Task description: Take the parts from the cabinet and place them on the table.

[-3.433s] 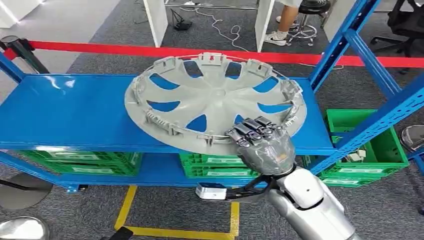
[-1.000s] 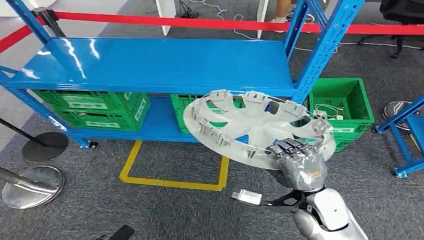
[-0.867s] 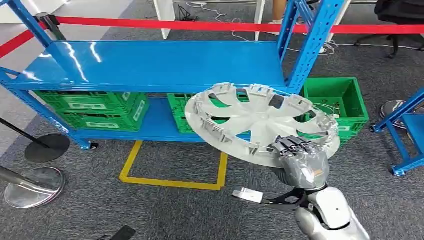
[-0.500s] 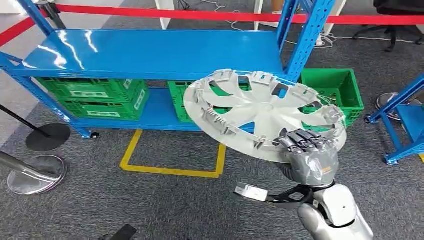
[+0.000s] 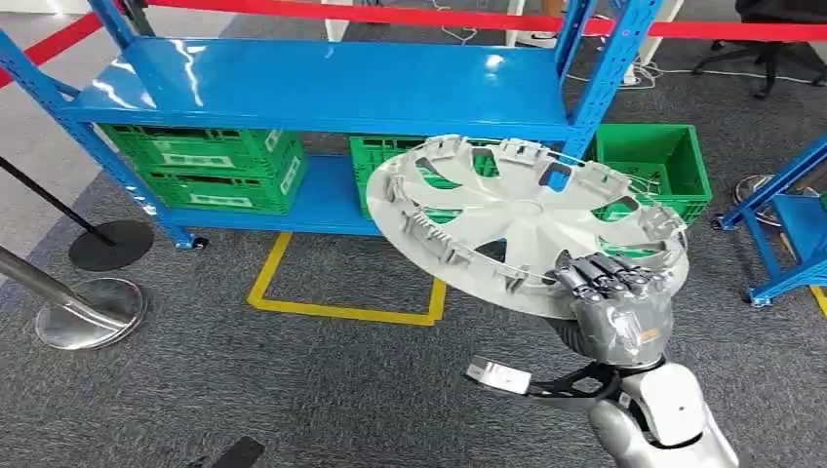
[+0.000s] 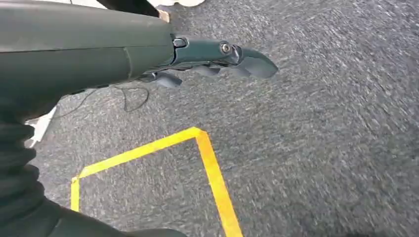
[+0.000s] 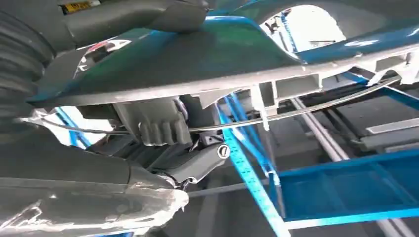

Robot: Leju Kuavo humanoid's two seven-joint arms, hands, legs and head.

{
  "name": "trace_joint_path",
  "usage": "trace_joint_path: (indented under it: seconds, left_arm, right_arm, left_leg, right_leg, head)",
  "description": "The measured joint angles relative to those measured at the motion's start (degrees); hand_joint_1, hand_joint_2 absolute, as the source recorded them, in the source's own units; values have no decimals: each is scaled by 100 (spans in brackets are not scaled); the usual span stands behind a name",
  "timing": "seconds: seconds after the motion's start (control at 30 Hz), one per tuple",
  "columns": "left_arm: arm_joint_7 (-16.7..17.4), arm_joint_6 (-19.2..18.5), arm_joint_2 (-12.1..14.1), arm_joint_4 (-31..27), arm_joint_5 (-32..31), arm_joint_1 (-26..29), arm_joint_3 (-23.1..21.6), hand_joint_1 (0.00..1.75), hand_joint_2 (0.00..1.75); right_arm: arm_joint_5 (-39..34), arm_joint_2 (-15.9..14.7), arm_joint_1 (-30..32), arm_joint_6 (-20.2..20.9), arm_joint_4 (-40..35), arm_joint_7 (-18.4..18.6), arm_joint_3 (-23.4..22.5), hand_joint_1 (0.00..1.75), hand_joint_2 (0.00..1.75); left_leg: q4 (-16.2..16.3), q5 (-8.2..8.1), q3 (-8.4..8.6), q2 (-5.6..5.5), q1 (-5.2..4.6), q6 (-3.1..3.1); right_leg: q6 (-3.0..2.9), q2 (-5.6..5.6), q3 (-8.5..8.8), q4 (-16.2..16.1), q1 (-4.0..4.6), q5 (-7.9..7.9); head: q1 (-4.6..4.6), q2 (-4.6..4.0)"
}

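1. Right hand [image 5: 616,310]: the wheel cover [image 5: 517,219] is grasped at its near rim, with the fingers [image 5: 597,276] curled over the edge from above and the thumb taken to be beneath, as the right wrist view suggests.
2. From that hand the wheel cover extends away and toward the robot's left, held in the air in front of the blue cabinet [image 5: 322,83], clear of its top shelf and tilted, the far rim higher than the gripped one.
3. Being a disc, the cover has no long axis; its weight is judged to hang out beyond the grip.
4. Left hand [image 6: 207,54]: nothing is held, the fingers are loosely extended over the grey carpet [image 6: 306,138], well apart from the cover.
5. No counter is seen in these views; the carry is judged unfinished.
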Motion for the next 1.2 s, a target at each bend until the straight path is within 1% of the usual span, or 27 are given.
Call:
trace_joint_path:
  seconds: [0.07,0.1,0.13,0.17,0.23,0.27,0.3,0.33,0.4,0.43,0.47,0.5,0.6,0.63,0.7,0.73,0.77,0.8,0.87,0.9,0.93,0.97,1.0,1.03,1.1,1.13,1.2]
  left_arm:
    - [0,-18,0,2,4,4,4,0,175]
    - [0,-33,7,2,11,20,11,0,175]
    - [0,-33,20,2,15,13,20,0,175]
    - [0,-50,22,0,17,19,22,0,175]
    - [2,-66,39,2,17,13,24,0,175]
    - [2,-72,42,2,17,10,24,0,175]
    - [2,-79,46,0,17,11,24,0,175]
    - [0,-85,52,2,17,11,24,0,175]
    - [2,-90,66,0,20,3,26,0,175]
    - [2,-94,72,0,24,-9,26,0,175]
    - [0,-98,57,0,33,-24,28,0,175]
    - [0,-101,66,2,35,-39,28,0,175]
    - [0,-114,63,2,48,-12,42,0,175]
    - [0,-122,72,2,52,14,59,0,175]
    - [0,-133,105,2,61,40,103,0,175]
    - [-7,-136,107,2,61,24,107,0,175]
    - [-13,-140,107,2,61,12,111,0,175]
    - [-13,-151,109,2,61,5,116,0,175]
    - [-13,-153,111,2,63,5,120,0,175]
    - [-13,-155,114,2,68,2,120,0,175]
    - [-13,-157,114,2,68,-4,120,0,175]
    - [-13,-162,103,2,68,-5,120,0,175]
    - [-13,-164,109,2,68,-9,122,0,175]
    - [-13,-166,114,2,70,-10,122,0,175]
    - [-13,-166,114,2,72,-4,127,0,175]
    - [-13,-166,140,2,83,-2,129,0,175]
    - [-13,-168,140,2,103,3,129,0,175]
  right_arm:
    - [13,0,-17,0,13,22,0,175,175]
    - [24,0,-29,0,13,24,0,175,175]
    - [35,0,-62,0,18,35,0,175,175]
    - [65,0,-92,0,24,59,2,175,175]
    - [127,2,-117,0,42,113,2,175,175]
    - [140,2,-132,0,68,131,2,175,175]
    - [160,2,-153,0,85,144,2,175,175]
    - [177,2,-176,0,103,160,2,175,175]
    - [214,2,-206,0,144,212,17,175,175]
    - [236,2,-230,0,159,236,30,175,175]
    - [247,2,-257,0,160,262,37,175,175]
    - [256,0,-301,0,160,271,42,175,175]
    - [284,2,-334,0,208,299,63,175,175]
    - [297,0,-337,0,251,321,74,175,175]
    - [304,0,-351,0,306,337,96,175,175]
    - [306,2,-378,0,337,358,114,175,175]
    - [308,0,-408,0,365,376,140,175,175]
    - [317,2,-431,0,387,384,149,175,175]
    - [319,2,-497,0,422,409,184,175,175]
    - [326,0,-526,0,437,415,197,175,175]
    - [330,0,-548,0,455,422,199,175,175]
    - [339,2,-584,0,463,433,203,175,175]
    - [341,2,-609,0,470,437,219,175,175]
    - [345,2,-618,0,492,452,234,175,175]
    - [356,2,-651,0,518,481,243,175,175]
    - [358,2,-668,0,533,490,258,175,175]
    - [352,4,-703,0,557,503,299,175,175]
  left_leg:
    - [-35,115,-28,1,35,-67]
    - [-34,164,-60,-11,7,-105]
    - [12,-24,-125,-22,23,-147]
    - [257,-390,-201,-24,29,-183]
    - [1152,-1086,-429,-23,59,-234]
    - [1636,-1276,-529,-22,72,-255]
    - [1897,-1228,-544,-22,84,-269]
    - [1932,-1029,-459,-23,96,-283]
    - [1429,-566,12,-23,125,-317]
    - [929,-545,386,-23,153,-346]
    - [403,-645,791,-28,175,-362]
    - [-70,-843,1002,-68,143,-283]
    - [-48,-740,799,-73,106,-112]
    - [-53,-691,754,-43,123,-54]
    - [-47,-595,656,-28,92,49]
    - [-38,-538,590,-29,70,70]
    - [-27,-486,520,-30,44,91]
    - [-8,-442,454,-29,22,103]
    - [21,-360,325,-29,-27,117]
    - [29,-311,264,-30,-54,121]
    - [31,-268,221,-36,-72,120]
    - [36,-225,176,-37,-86,107]
    - [43,-181,151,-32,-91,93]
    - [32,-100,135,-30,-61,56]
    - [10,0,86,-31,-22,-2]
    - [30,-65,36,-37,-27,-39]
    - [481,-706,-120,-44,-9,-142]
  right_leg:
    - [-24,20,-103,49,42,90]
    - [-87,8,-232,5,18,171]
    - [-129,-21,-205,-1,-20,241]
    - [-193,-18,-291,2,-33,311]
    - [-206,-21,-459,7,-36,439]
    - [-201,-33,-556,13,-37,512]
    - [-186,-34,-644,21,-42,573]
    - [-165,-36,-730,33,-49,633]
    - [-110,-35,-896,72,-87,740]
    - [-71,-32,-956,100,-100,785]
    - [-38,-30,-1019,128,-65,812]
    - [-2,-38,-1074,166,-63,881]
    - [124,-38,-1196,80,-112,1106]
    - [141,-40,-1242,104,-132,1006]
    - [159,-40,-1392,660,-131,337]
    - [161,-39,-1508,1198,-121,-10]
    - [151,-38,-1596,1667,-108,-221]
    - [132,-37,-1607,1942,-87,-253]
    - [48,-35,-1310,1802,-34,72]
    - [-25,-31,-980,1386,4,278]
    - [-107,-23,-623,892,48,366]
    - [-219,-31,-322,385,87,162]
    - [-198,-36,-92,18,82,93]
    - [-157,-16,-138,54,106,144]
    - [-176,-7,-206,52,145,250]
    - [-210,-35,-221,-23,67,348]
    - [-265,-47,-392,-25,60,479]
  head:
    - [53,0]
    - [48,0]
    - [59,0]
    - [35,0]
    - [26,0]
    - [28,0]
    - [26,0]
    - [26,0]
    - [26,0]
    - [22,0]
    - [5,0]
    - [17,0]
    - [13,0]
    - [9,0]
    - [39,0]
    - [59,0]
    - [59,0]
    - [59,0]
    - [59,0]
    - [57,0]
    - [61,0]
    - [48,0]
    - [44,0]
    - [44,0]
    - [87,0]
    - [92,0]
    - [66,0]
